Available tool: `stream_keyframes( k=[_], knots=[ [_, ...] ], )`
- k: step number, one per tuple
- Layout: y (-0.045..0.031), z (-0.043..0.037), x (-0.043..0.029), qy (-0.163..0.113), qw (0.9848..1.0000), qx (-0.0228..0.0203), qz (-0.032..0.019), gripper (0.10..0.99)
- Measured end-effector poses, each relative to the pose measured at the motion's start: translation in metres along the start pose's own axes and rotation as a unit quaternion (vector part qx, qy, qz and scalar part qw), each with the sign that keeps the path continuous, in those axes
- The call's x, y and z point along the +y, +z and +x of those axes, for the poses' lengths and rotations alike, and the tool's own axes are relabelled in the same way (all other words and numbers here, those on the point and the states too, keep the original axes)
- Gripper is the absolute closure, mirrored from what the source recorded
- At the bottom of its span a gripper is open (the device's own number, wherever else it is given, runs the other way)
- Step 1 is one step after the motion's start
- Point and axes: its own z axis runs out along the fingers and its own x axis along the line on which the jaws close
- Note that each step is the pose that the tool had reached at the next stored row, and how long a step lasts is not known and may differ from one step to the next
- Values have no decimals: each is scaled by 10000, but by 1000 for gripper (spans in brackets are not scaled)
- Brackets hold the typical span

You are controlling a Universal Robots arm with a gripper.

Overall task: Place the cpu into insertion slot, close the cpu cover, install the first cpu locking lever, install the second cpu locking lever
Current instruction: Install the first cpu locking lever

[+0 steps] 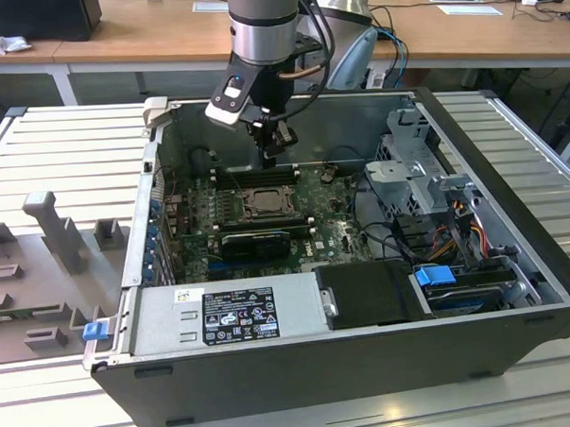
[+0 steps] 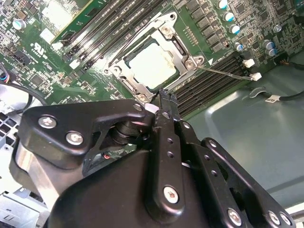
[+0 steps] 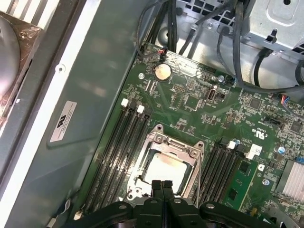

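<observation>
Gripper [image 3: 164, 185] [image 2: 164, 96] [image 1: 271, 155]: clenched, the two black fingertips were pressed flat together with nothing seen between them in both wrist views; it pointed straight down into the computer case [image 1: 301, 373].
Cpu [image 3: 164, 169] [image 2: 152, 64]: pale silver top, seated flat in the insertion slot, directly under and just ahead of the fingertips.
Insertion slot [image 1: 263, 203]: sat on the motherboard right below the gripper and held the cpu.
Cpu cover [image 3: 174, 147] [image 2: 182, 46]: grey metal frame lay down over the cpu, with the chip top showing through its cut-out; the fingertips were at its nearest edge, contact could not be told.
Locking lever [image 2: 223, 72]: thin metal rod ran from a socket corner out across the memory slots, off to one side of the fingertips; latched or not could not be told.
Memory slots [image 3: 118, 142]: long black rows flanked the socket on both sides of the gripper.
Motherboard [image 3: 199, 107]: green board spread beneath the gripper.
Coin battery [image 3: 163, 72]: round and pale, lay well beyond the socket from the fingertips.
Cables [image 3: 223, 42]: black bundle hung farther out, past the battery.
Black card [image 1: 256, 241]: lay just past the socket from the gripper, between the socket and the power supply.
Power supply [image 1: 223, 315]: grey box sat well apart from the gripper, along the case edge.
</observation>
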Motion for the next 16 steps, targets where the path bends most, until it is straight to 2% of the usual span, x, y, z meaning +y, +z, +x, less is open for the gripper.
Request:
stream_keyframes(
  k=[16],
  knots=[
    [0, 0, 0, -235, 9997, 11, 6, 980]
  ],
)
